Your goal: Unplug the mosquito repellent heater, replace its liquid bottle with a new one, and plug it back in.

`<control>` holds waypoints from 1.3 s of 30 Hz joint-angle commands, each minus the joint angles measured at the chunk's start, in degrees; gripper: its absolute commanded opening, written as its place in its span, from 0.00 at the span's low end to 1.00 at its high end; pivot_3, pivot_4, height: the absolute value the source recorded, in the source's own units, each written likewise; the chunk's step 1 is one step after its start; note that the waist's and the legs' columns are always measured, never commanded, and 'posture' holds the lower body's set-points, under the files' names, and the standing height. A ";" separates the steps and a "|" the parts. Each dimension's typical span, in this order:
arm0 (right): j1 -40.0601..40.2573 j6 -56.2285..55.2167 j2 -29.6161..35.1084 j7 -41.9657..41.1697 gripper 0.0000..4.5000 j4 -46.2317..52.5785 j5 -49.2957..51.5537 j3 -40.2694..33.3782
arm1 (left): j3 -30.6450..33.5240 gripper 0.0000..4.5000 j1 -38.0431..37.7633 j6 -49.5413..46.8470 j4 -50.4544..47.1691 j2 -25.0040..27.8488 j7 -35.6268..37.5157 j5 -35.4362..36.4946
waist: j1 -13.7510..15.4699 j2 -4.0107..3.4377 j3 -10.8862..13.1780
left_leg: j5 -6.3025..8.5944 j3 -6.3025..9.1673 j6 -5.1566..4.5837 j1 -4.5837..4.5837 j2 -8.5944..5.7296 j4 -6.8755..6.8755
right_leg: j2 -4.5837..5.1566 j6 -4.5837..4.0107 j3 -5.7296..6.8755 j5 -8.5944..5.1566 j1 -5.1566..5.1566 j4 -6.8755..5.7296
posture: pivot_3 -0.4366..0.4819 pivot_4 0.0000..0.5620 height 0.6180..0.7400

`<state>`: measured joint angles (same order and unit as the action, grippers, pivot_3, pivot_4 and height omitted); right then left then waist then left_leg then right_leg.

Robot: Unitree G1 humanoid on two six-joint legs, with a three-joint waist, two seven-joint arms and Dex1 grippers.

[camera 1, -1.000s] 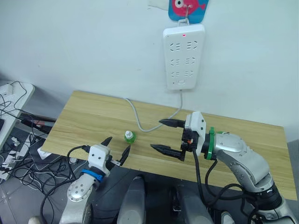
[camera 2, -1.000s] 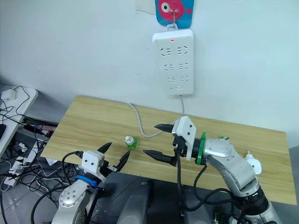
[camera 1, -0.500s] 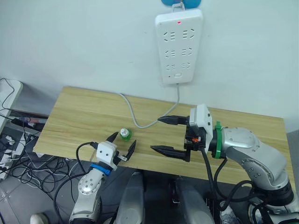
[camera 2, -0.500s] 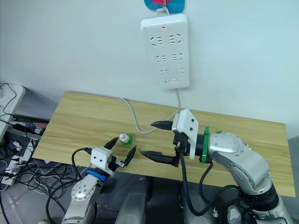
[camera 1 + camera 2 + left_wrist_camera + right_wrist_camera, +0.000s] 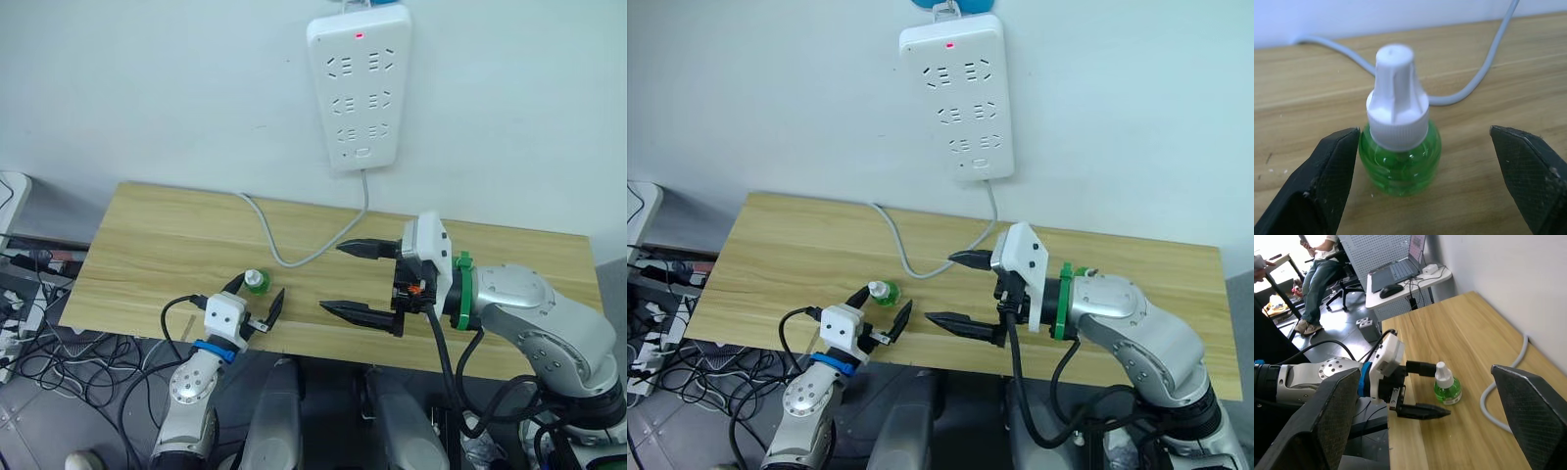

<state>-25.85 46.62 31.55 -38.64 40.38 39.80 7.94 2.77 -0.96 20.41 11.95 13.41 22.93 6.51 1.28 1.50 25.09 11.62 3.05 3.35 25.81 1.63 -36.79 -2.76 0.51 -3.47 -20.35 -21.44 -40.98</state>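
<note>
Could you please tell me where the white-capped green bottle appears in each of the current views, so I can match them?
Left eye view: white-capped green bottle near the table's front edge, at the left gripper.
Right eye view: same spot.
Left wrist view: centre, between the open fingers.
Right wrist view: centre.
Shared landmark: the grey cable behind it.

The power strip (image 5: 358,86) reaches nearly to the top edge of the left eye view, its upper end still in view. In the left wrist view the new one (image 5: 1399,132) stands between the left gripper's (image 5: 1425,181) fingers (image 5: 1322,188), both cropped by the bottom corners, and the grey cable (image 5: 1484,63) behind is soft and blurred. At upper left of the right wrist view a seated person (image 5: 1322,264) is cut off at the shoulders, too small to read further.
</note>
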 commanded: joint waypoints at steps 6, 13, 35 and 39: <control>-0.03 2.35 0.32 2.80 0.99 3.39 4.70 -2.74 | 0.63 1.00 1.72 1.93 3.31 -0.49 -1.69 -0.33 | 0.01 0.08 0.22 | 0.00 -0.03 0.00 0.01 0.00 0.03 | 0.00 0.00 -0.02 0.00 0.00 0.06 | 0.55 0.93 1.00; -0.21 3.07 0.69 3.89 0.99 3.49 5.86 -3.23 | 0.68 1.00 5.10 3.44 8.21 0.16 -2.25 -1.45 | 0.00 0.09 0.26 | 0.00 -0.07 0.01 0.01 0.00 0.07 | 0.01 0.10 -0.07 -0.05 -0.04 0.07 | 0.55 0.93 1.00; 4.81 -2.75 2.57 5.36 1.00 1.19 -1.84 -2.17 | -3.52 0.49 4.46 -8.81 -10.10 3.14 3.82 1.45 | 0.11 0.10 0.25 | -0.13 -0.15 0.23 0.02 0.00 0.32 | 0.02 0.29 -0.12 -0.15 -0.12 0.23 | 0.60 0.83 1.00; 7.57 -3.95 1.98 6.77 1.00 1.78 -4.15 -2.23 | -5.58 0.49 5.55 -24.84 -22.86 7.56 11.76 10.85 | 0.15 0.16 0.20 | -0.15 -0.14 0.27 0.02 0.00 0.42 | 0.02 0.29 -0.11 -0.15 -0.13 0.28 | 0.62 0.79 1.00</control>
<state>-19.08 44.03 33.73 -32.38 40.04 36.26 5.87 -2.12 4.72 1.26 -5.06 19.57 31.47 13.01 1.43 1.65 25.29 11.44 2.91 3.66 25.80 1.64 -36.33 -2.74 0.80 -3.57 -20.50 -21.57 -40.71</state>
